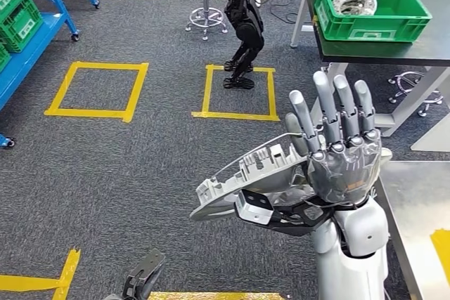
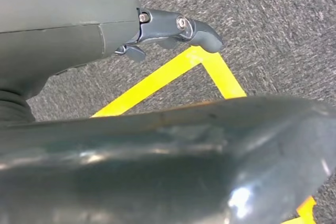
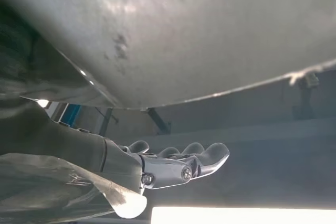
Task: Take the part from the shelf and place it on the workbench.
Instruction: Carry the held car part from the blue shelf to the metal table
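The part (image 1: 249, 177), a flat, pale grey moulded plastic panel with ribs and clips along its edge, lies across my right hand (image 1: 344, 163), jutting out to the left of it over the dark grey carpet. Going left to right with the part as my landmark: far to its left stands the blue metal shelf rack (image 1: 31, 33) with green crates; below and left of it my left hand (image 1: 143, 275) hangs low, near a strip of yellow floor tape (image 2: 166, 77), holding nothing, fingers loosely curled in the wrist view, though I cannot tell just how far they are parted. My right hand carries the part's right end with its fingers standing straight up behind it, so I judge the hold to be more of a cradle than a clamp. Just right of the part is the edge of the grey metal workbench (image 1: 414, 209). The risk I see: most of the panel overhangs unsupported, so a jolt or tilt could let it slide off leftward to the floor, or its far end could clip the bench edge.
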Robot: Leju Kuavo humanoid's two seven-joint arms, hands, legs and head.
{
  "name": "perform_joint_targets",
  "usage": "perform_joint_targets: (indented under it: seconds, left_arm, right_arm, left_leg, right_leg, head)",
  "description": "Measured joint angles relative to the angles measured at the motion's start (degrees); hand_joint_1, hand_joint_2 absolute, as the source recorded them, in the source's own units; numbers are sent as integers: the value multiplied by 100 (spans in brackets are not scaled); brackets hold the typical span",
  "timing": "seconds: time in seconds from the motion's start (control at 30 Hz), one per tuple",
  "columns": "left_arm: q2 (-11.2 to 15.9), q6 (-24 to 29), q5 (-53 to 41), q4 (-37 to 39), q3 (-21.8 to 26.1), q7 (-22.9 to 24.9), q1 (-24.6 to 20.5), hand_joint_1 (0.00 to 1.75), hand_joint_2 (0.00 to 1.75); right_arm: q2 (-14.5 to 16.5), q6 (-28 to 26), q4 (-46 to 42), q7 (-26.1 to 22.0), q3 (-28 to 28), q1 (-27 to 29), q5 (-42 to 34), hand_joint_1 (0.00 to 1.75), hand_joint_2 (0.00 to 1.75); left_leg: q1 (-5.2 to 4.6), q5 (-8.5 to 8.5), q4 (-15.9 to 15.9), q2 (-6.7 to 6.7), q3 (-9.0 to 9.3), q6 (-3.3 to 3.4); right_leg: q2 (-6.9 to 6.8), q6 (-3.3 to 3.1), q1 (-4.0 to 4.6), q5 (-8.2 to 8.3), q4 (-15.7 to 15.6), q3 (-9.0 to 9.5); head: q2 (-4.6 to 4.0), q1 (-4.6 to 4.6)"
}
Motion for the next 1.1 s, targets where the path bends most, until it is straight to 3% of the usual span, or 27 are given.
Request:
perform_joint_targets:
  seconds: [0.03,0.07,0.17,0.23,0.33,0.4,0.47,0.53,0.57,0.6,0.67,0.73,0.8,0.87,0.93,1.0,1.03,1.07,1.1]
  left_arm:
    - [1,1,-2,0,0,1,2,0,0]
    - [-1,1,-3,0,0,1,1,0,0]
    - [1,14,-4,0,2,-4,-5,0,0]
    - [8,29,-4,0,5,-13,-4,0,0]
    - [4,37,-4,0,7,-20,5,0,0]
    - [0,38,-4,0,10,-23,5,0,0]
    - [-3,38,-4,0,14,-26,11,0,0]
    - [-7,38,-4,0,16,-27,25,0,0]
    - [-9,38,-4,0,16,-28,30,0,0]
    - [-9,38,-4,0,18,-28,32,0,0]
    - [-5,41,-4,0,21,-28,23,0,0]
    - [-2,46,-4,0,25,-29,12,0,0]
    - [-9,49,-4,0,26,-32,15,0,0]
    - [-17,53,-4,0,28,-37,18,0,0]
    - [-24,59,-6,0,33,-43,7,0,0]
    - [-30,75,-8,0,36,-43,7,0,0]
    - [-33,94,-5,0,38,-31,13,0,0]
    - [-35,122,1,0,43,-10,17,0,0]
    - [-38,152,5,0,51,14,19,0,0]
  right_arm:
    - [0,0,1,-1,-1,4,0,0,175]
    - [0,0,1,-2,-1,5,0,0,175]
    - [1,-1,0,-5,-1,-2,0,0,175]
    - [3,-1,-1,-5,-9,-3,0,0,175]
    - [9,0,-3,-13,-25,0,0,0,175]
    - [20,-1,-4,-20,-25,-5,0,0,175]
    - [26,0,-3,-29,-27,-6,1,0,175]
    - [26,1,-2,-34,-32,-3,1,0,175]
    - [26,1,-2,-34,-37,-1,0,0,175]
    - [26,1,-2,-34,-42,0,0,0,175]
    - [26,1,-3,-34,-53,-2,0,0,175]
    - [26,1,-4,-36,-60,-6,0,0,175]
    - [26,1,-4,-42,-62,-7,0,0,175]
    - [26,1,-4,-48,-62,-10,0,0,175]
    - [26,0,-4,-52,-62,-13,0,0,175]
    - [26,0,-4,-59,-62,-8,0,0,175]
    - [26,1,-4,-63,-62,-5,0,0,175]
    - [26,1,-4,-67,-62,-4,0,0,175]
    - [26,1,-4,-72,-62,-4,0,0,175]
  left_leg:
    - [2,4,3,9,-6,-10]
    - [8,7,10,15,-10,-26]
    - [26,-12,68,11,-29,-129]
    - [16,-5,109,5,-74,-222]
    - [44,-16,143,3,-117,-316]
    - [62,-279,464,-5,-239,-346]
    - [61,-697,1183,-13,-513,-349]
    - [58,-898,1703,-18,-686,-329]
    - [51,-849,1680,-21,-640,-308]
    - [40,-704,1438,-24,-488,-279]
    - [2,-391,667,-39,-54,-206]
    - [-33,-277,190,-55,178,-163]
    - [-48,-256,119,-60,173,-146]
    - [-28,-179,67,-47,155,-100]
    - [-6,-108,32,-29,112,-52]
    - [-9,-66,36,-19,39,-33]
    - [-10,-46,37,-14,6,-36]
    - [-11,-27,39,-10,-22,-43]
    - [-10,-11,41,-8,-40,-54]
  right_leg:
    - [-6,13,-17,-8,115,-33]
    - [-15,26,-36,80,20,41]
    - [-60,60,-81,491,-1059,663]
    - [-54,13,-66,522,-1365,830]
    - [-30,-125,-33,571,-1356,793]
    - [-37,-220,-24,610,-1372,774]
    - [-41,-291,6,640,-1373,730]
    - [-34,-328,44,674,-1371,677]
    - [-26,-335,60,691,-1369,655]
    - [-18,-335,71,706,-1369,642]
    - [-9,-313,91,735,-1364,624]
    - [-9,-264,99,771,-1355,591]
    - [-12,-195,92,819,-1364,563]
    - [-14,-135,86,743,-1295,494]
    - [-17,-87,79,399,-834,292]
    - [-21,-48,72,14,-102,29]
    - [-22,-37,68,-68,126,-36]
    - [-24,-31,64,-48,152,1]
    - [-28,-33,59,66,-54,158]
  head:
    - [-1,1]
    - [-1,0]
    - [-1,7]
    - [0,0]
    - [-1,-20]
    - [-1,-31]
    - [-1,-49]
    - [-1,-56]
    - [-1,-56]
    - [-1,-56]
    - [-1,-55]
    - [-1,-52]
    - [-1,-51]
    - [-1,-46]
    - [-1,-40]
    - [-1,-39]
    - [-1,-39]
    - [-1,-39]
    - [-1,-39]
